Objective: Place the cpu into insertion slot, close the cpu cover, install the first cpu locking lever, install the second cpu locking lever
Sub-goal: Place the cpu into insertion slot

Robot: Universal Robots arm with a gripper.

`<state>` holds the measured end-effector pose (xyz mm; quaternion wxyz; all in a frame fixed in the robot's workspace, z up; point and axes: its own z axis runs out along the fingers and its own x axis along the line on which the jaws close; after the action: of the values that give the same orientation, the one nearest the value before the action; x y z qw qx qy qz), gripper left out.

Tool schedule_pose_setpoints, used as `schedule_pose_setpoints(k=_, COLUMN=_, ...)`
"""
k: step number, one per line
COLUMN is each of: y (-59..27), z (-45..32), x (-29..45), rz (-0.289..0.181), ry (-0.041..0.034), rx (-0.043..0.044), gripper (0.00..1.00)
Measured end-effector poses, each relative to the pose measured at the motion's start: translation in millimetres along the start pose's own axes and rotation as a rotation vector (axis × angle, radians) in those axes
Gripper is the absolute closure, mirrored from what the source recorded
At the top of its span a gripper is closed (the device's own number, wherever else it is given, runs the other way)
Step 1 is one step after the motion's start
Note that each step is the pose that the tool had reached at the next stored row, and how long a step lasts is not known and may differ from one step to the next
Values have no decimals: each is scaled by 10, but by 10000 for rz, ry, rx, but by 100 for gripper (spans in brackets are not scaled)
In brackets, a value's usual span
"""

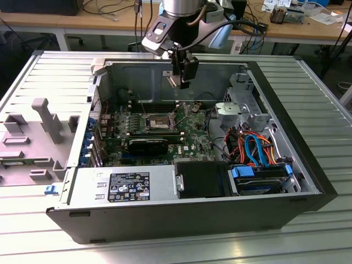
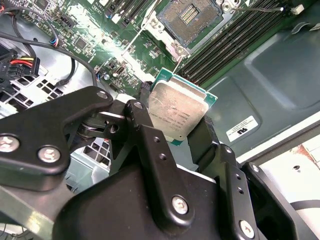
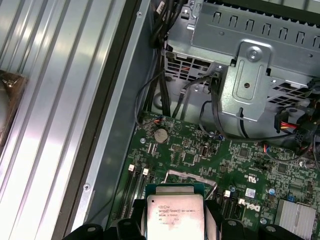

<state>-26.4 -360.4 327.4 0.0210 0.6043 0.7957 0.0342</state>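
the black gripper point(image 2: 170, 131) has its two fingers closed against opposite edges of the cpu point(image 2: 176, 107), with the chip's dull silver top in plain sight. it hangs over the open computer case point(image 1: 137, 77), above the green motherboard point(image 1: 192, 140). the insertion slot point(image 1: 157, 122) lies below, dark contacts showing, well apart from the chip.

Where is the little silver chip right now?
The cpu is pinched in the gripper, held in the air above the green circuit board; in the second wrist view the empty insertion slot lies beyond it.
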Motion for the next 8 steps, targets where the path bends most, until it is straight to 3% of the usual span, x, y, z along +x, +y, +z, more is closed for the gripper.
schedule_pose_setpoints(k=8, y=0, z=1, x=0, rz=56, ry=-7, rx=0, gripper=45)
